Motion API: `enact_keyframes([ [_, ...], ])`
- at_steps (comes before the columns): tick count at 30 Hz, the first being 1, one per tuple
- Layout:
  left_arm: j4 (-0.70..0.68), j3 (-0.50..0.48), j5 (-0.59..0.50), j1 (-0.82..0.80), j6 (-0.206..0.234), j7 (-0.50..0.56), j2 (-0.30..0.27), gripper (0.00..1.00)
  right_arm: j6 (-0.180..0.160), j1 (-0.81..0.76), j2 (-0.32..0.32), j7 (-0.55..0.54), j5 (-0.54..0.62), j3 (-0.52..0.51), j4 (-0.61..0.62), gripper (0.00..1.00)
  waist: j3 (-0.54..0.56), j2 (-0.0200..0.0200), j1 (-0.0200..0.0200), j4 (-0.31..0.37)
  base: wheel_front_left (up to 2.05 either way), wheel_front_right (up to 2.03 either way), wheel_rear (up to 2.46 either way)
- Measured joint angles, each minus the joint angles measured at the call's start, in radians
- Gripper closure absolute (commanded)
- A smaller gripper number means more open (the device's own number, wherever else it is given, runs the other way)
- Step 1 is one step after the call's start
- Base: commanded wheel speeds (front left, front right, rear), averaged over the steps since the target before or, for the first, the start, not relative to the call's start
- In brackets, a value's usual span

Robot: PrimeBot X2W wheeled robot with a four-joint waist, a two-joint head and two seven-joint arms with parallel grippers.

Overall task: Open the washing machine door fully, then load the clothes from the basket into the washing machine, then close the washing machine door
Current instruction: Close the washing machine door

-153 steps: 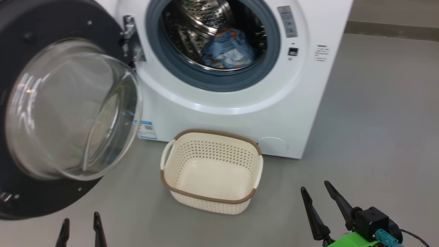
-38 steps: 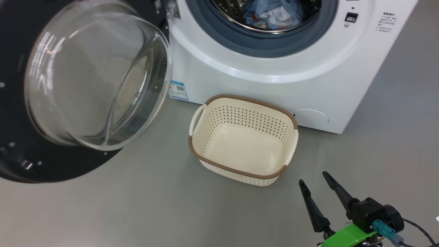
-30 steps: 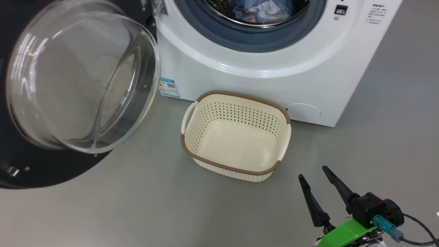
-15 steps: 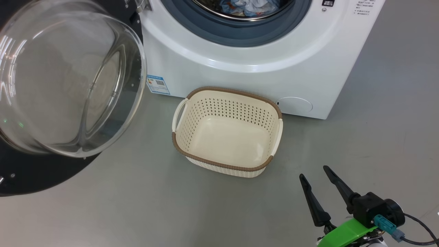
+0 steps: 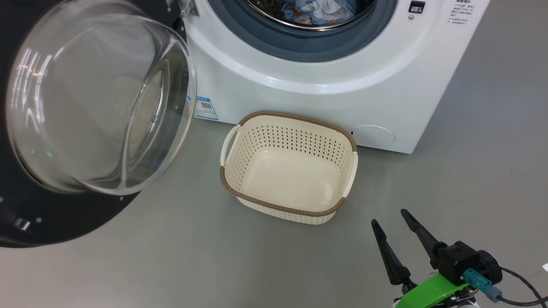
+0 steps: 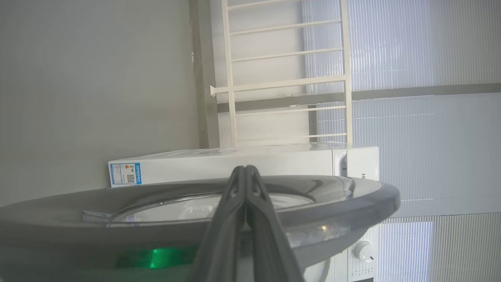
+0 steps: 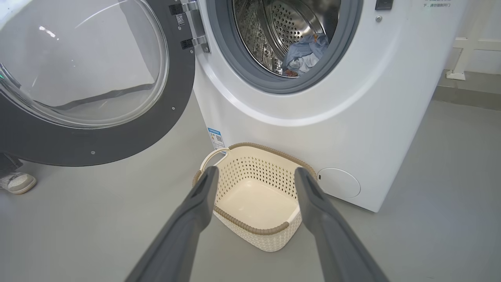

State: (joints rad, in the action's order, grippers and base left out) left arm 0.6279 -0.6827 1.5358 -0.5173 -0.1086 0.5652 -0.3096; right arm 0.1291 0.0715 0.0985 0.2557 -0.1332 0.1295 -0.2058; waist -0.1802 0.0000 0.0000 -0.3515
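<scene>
Now, right pincer: jaws spread wide with nothing between them, hanging over the floor in front of the washing machine, on the near side of the basket and apart from it.
Left pincer: two fingers pressed tip to tip, gripping nothing. They point across the glossy outer rim of the door toward the washing machine; whether they touch the door cannot be told.
Basket: upright on the floor just in front of the washing machine's foot, below its round opening, bottom bare.
Clothes: inside the washing machine, heaped low in the steel drum; light blue with some white showing.
Door: swung wide open to the washing machine's left, hanging from hinges at that edge, clear glass bowl bulging outward from the dark grey inner face.
Blue label: low on the washing machine's front, at its left corner.
Shoe: pale, on the floor beyond the door, well left of the washing machine.
White rack: behind the washing machine.
</scene>
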Motion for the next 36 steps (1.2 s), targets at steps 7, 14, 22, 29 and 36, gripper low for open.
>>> enact_keyframes([
  [7,-0.089,0.016,0.055,0.065,0.03,0.134,0.03,1.0,0.0,-0.001,-0.003,0.0,-0.002,0.005,-0.011,0.0,0.01,0.0,0.0,-0.007,0.0,0.0,0.0],
  [14,-0.217,0.045,0.115,0.129,0.084,0.262,0.085,1.0,0.0,-0.001,-0.009,0.0,-0.003,0.004,-0.022,0.0,0.015,0.0,0.0,-0.015,0.0,0.0,0.0],
  [22,-0.402,0.081,0.193,0.207,0.141,0.394,0.156,1.0,0.0,-0.004,-0.017,0.0,-0.005,0.019,-0.036,0.0,0.023,0.0,0.0,-0.011,0.0,0.0,0.0],
  [29,-0.528,0.119,0.198,0.267,0.157,0.43,0.205,1.0,0.0,-0.004,-0.022,0.0,-0.032,0.027,-0.047,0.0,0.019,0.0,0.0,0.008,0.0,0.0,0.0],
  [36,-0.61,0.186,0.223,0.297,0.148,0.449,0.256,1.0,0.0,-0.004,-0.027,0.0,-0.037,0.026,-0.049,0.0,0.017,0.0,0.0,0.046,0.0,0.0,0.0],
])
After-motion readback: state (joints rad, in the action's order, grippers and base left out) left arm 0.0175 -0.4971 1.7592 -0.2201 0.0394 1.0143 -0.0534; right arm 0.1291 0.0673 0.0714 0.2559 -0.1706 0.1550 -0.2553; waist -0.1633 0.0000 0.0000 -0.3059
